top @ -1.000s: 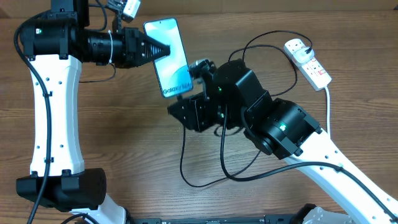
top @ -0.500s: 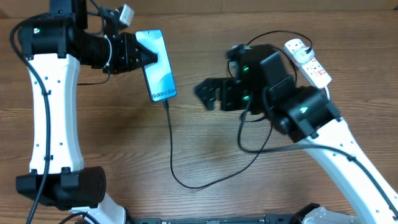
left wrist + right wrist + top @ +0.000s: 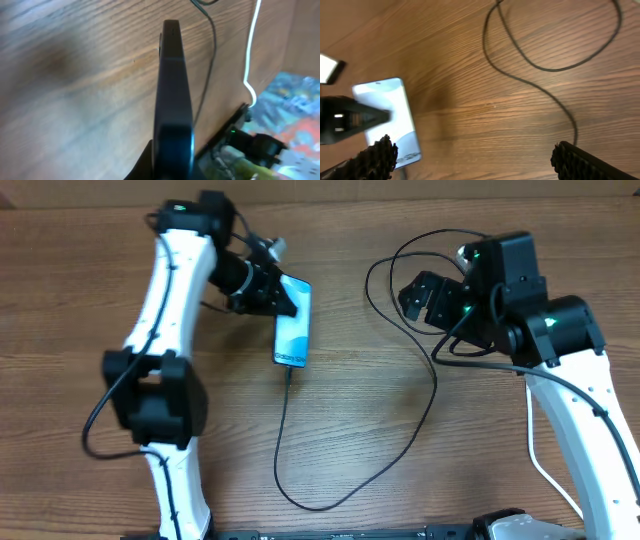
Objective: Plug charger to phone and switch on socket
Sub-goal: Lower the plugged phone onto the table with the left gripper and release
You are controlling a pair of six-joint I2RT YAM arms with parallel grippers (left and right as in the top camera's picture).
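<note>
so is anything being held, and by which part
The left gripper holds the phone by its upper part, away from the end where the charger goes in. The right gripper is open, empty.

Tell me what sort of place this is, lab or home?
Most likely a robotics lab bench: a plain wood-grain table, the left gripper holding the phone with the charger trailing from it, and the right gripper open nearby.

brown wood-grain tabletop (image 3: 470, 480), pale beige strip along its far edge in overhead (image 3: 400, 187), blurred blue-and-orange patterned surface past the tabletop edge in left wrist view (image 3: 300, 110)
</note>
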